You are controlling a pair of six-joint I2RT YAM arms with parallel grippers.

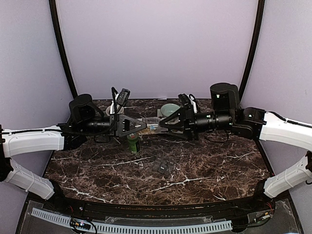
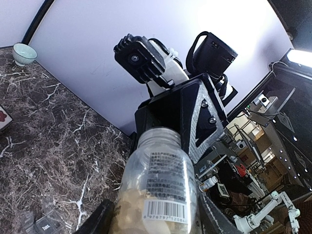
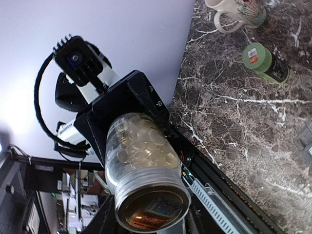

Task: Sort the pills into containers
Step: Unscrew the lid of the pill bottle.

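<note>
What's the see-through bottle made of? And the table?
The pill bottle looks like clear, shiny plastic: tan pills show through it. Its cap looks silvery and ribbed, perhaps metal. The table looks like glossy dark marble with white veins, maybe only a print.

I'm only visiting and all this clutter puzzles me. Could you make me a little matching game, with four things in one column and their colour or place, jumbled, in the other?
Things:
1. clear bottle
2. bowl
3. mug
4. pill box

Descriptions:
A. cream, with a handle
B. greyish, lying on the near half of the table
C. held up off the table
D. pale green, at the far end of the table

Right pairs: 1-C, 2-D, 3-A, 4-B.
</note>
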